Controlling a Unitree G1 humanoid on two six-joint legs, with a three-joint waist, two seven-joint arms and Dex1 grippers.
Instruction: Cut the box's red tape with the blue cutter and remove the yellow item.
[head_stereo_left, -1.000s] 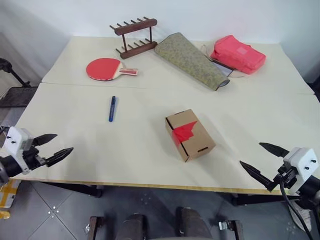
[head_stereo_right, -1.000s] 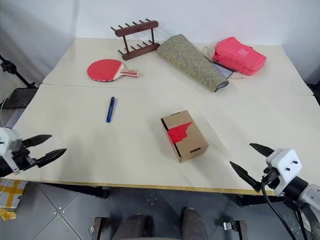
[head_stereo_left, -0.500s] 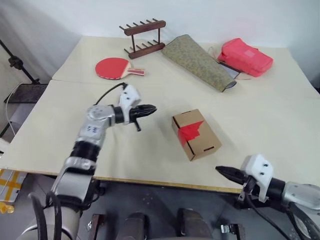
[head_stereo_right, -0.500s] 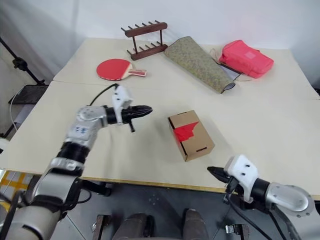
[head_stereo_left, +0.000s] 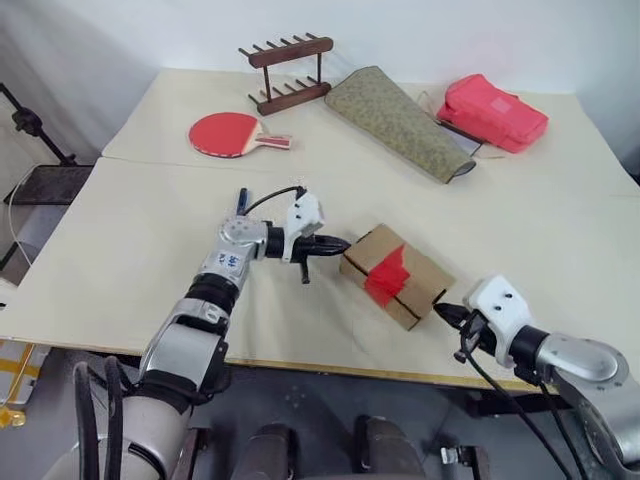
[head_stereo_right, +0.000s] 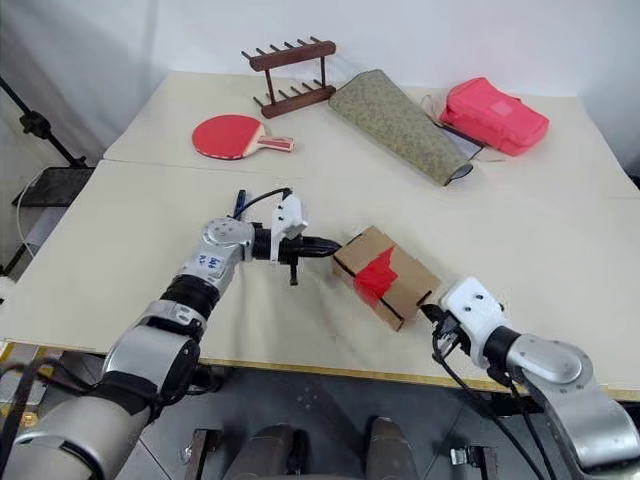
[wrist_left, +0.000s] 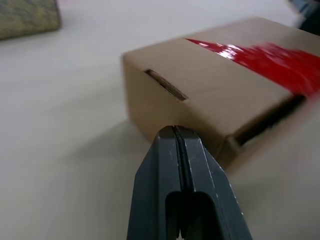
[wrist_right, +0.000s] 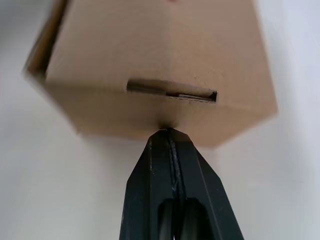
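Observation:
The box (head_stereo_left: 420, 268) lies on the table near its front edge, with the red tape (head_stereo_left: 388, 276) across its top. My left gripper (head_stereo_left: 338, 243) is shut, empty, and its tips touch the box's left end (wrist_left: 200, 90). My right gripper (head_stereo_left: 440, 311) is shut too, and its tips press the box's near right end just below the slot cutout (wrist_right: 170, 92). The blue cutter (head_stereo_left: 241, 202) lies behind my left forearm, which covers most of it. The yellow item is partly in view, off the table's front-left edge.
At the back of the table are a red paddle (head_stereo_left: 225, 133), a wooden rack (head_stereo_left: 290, 72), a patterned pouch (head_stereo_left: 400, 120) and a pink-red bag (head_stereo_left: 497, 110). The table's front edge (head_stereo_left: 330, 365) runs just below the box. A dark stand (head_stereo_left: 30, 125) is off to the left.
Both grippers went from open to shut. My left arm swung in over the table to the box's left end, my right gripper came up to its near end, and the box has turned.

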